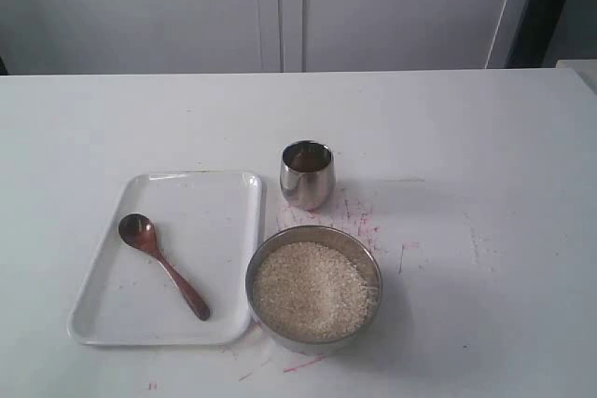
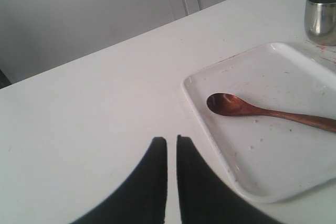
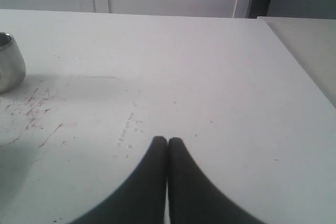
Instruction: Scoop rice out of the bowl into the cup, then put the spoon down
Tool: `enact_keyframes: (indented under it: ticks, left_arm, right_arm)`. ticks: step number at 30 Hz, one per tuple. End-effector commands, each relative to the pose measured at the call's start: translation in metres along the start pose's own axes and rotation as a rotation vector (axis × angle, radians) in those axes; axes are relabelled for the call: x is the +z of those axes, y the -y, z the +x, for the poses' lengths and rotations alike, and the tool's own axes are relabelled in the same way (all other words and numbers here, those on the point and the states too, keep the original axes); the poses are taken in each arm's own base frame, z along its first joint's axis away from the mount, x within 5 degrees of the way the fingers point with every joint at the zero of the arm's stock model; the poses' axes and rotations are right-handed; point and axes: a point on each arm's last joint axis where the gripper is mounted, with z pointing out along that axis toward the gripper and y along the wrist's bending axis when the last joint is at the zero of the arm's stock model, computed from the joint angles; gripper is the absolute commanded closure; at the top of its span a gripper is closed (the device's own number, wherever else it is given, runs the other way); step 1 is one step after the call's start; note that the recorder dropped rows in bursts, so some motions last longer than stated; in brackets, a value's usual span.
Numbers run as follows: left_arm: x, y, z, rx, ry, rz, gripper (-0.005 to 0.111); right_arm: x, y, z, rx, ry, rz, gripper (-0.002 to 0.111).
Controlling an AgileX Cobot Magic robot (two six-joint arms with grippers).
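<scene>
A white desk (image 1: 466, 137) holds everything. The bowl (image 1: 317, 232) sits low in the middle of the exterior view and is full of rice (image 1: 312, 291). The cup (image 1: 307, 174) stands just above it in the picture, near but not touching. A white tray (image 1: 205, 221) lies at the lower left, right beside the bowl. The spoon (image 1: 163, 266) lies flat in the tray, round end toward the upper left, handle toward the lower right. Red marks (image 1: 359, 221) dot the desk between cup and bowl. The left fingers (image 2: 152, 182) are almost together, with 1 thin slit between them, and hold nothing. The right fingers (image 3: 184, 182) are pressed together and hold nothing.
</scene>
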Motion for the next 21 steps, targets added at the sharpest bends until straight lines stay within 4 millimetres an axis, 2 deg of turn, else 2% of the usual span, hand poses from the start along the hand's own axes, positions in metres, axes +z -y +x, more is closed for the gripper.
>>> enact_keyframes:
  ticks: [1,21]
  left_arm:
    - [-0.0002,-0.0001,-0.0015,-0.003,0.009,0.002,0.092]
    - [-0.0002,-0.0001,-0.0015,-0.003,0.009,0.002,0.092]
  right_arm:
    - [0.0002,0.0003,0.0013,-0.005,0.001,0.007,0.108]
    - [0.0002,0.0000,0.0013,0.005,0.002,0.003,0.108]
